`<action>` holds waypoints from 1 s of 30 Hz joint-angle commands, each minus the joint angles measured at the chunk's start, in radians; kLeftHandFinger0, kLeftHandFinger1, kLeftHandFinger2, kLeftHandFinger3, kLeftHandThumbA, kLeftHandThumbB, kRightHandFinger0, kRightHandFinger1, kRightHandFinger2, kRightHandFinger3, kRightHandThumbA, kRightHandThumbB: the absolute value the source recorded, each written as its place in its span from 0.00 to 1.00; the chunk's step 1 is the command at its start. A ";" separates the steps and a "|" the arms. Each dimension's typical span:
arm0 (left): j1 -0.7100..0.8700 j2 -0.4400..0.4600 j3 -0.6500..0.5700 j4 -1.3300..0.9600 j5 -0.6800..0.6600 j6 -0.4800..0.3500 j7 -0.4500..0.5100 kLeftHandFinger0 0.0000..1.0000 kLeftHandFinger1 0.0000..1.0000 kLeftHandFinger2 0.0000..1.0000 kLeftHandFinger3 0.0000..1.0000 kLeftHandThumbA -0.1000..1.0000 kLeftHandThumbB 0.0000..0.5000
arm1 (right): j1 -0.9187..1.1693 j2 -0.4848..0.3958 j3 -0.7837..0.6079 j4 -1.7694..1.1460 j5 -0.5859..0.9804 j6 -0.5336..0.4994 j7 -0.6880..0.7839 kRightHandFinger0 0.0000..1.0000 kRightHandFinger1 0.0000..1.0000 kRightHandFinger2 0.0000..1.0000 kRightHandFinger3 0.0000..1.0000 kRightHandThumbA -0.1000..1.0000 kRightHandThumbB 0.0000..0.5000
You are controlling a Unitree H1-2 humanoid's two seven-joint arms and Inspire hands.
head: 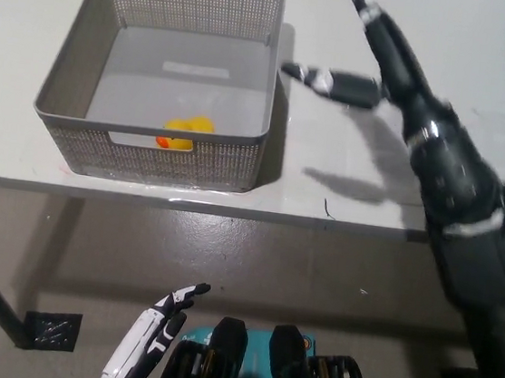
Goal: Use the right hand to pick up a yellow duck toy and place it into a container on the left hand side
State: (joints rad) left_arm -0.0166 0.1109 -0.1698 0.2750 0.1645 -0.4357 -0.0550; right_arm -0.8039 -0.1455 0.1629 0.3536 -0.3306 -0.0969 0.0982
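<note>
Yellow duck [184, 132] sits in basket [75, 68] at 8 o'clock of open, empty right robot hand [372, 61] above desk [486, 61].

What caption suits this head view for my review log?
Yellow duck toy lies in the grey basket on the white table; open black right hand beside it, white left hand low.
</note>
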 commanded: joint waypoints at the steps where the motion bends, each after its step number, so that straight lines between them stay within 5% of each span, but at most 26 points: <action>1: -0.010 0.025 0.011 -0.032 0.002 -0.034 0.011 1.00 1.00 0.94 1.00 1.00 1.00 | 0.381 -0.058 -0.175 -0.758 0.215 -0.031 -0.038 1.00 1.00 1.00 1.00 1.00 0.76; 15: -0.032 0.027 0.066 -0.007 -0.084 -0.034 0.017 1.00 1.00 1.00 1.00 1.00 1.00 | 0.793 -0.054 -0.102 -0.544 0.368 -0.234 0.060 1.00 1.00 1.00 1.00 0.96 0.97; 19: -0.038 0.034 0.084 -0.004 -0.097 -0.034 0.011 1.00 1.00 1.00 1.00 1.00 1.00 | 0.834 0.015 -0.071 -0.362 0.323 -0.359 0.020 1.00 1.00 1.00 1.00 0.93 0.77; 30: -0.036 0.022 0.135 -0.004 -0.135 -0.034 0.008 1.00 1.00 1.00 1.00 1.00 1.00 | 0.780 0.126 -0.133 -0.143 0.340 -0.373 -0.030 1.00 1.00 1.00 1.00 1.00 0.84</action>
State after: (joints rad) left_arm -0.0322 0.1264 -0.0614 0.2830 0.0813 -0.4370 -0.0542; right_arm 0.0301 -0.0391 0.0693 0.1755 -0.0674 -0.3502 0.0970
